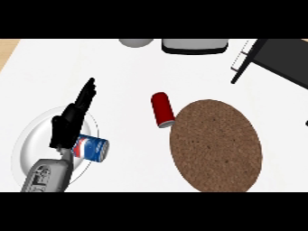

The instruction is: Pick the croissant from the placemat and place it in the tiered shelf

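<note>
The round brown placemat lies right of centre on the white counter, and its surface is bare; no croissant shows anywhere in the head view. The black tiered shelf stands at the upper right, partly cut off by the edge. My left hand rests at the left, open with fingers straight and pointing away from me, far from both placemat and shelf. My right hand does not show.
A white plate lies under my left hand, with a blue can on its side at its right rim. A red can lies beside the placemat's upper left edge. A grey bowl and a white appliance sit at the back.
</note>
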You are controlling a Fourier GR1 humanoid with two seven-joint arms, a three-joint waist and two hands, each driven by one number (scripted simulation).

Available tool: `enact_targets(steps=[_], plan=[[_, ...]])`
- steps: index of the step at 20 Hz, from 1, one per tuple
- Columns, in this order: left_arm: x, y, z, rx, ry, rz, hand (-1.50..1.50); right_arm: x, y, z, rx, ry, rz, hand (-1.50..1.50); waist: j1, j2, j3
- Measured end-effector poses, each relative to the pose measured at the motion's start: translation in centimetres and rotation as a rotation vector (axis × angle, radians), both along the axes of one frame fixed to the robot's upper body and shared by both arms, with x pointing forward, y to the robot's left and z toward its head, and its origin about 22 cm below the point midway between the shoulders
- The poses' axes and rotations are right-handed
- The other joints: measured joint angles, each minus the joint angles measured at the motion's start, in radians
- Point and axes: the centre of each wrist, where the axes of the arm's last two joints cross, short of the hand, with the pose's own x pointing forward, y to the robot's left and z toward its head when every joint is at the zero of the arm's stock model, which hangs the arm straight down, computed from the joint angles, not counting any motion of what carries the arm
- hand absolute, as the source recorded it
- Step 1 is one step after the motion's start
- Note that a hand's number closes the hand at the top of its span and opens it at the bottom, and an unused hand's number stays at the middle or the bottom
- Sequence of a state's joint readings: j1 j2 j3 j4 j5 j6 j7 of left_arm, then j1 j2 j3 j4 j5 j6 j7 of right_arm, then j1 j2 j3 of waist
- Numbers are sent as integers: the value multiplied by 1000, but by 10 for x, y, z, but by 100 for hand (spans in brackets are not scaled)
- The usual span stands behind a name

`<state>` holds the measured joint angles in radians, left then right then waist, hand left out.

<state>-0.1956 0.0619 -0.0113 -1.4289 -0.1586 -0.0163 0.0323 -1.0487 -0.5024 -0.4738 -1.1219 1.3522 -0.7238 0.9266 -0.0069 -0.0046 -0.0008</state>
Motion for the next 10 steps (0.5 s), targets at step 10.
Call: enact_targets(steps=[10], plan=[[-8, 14, -2, 9, 12, 37, 0, -82, -19, 30, 148, -115, -107, -150, -32, -13, -1]])
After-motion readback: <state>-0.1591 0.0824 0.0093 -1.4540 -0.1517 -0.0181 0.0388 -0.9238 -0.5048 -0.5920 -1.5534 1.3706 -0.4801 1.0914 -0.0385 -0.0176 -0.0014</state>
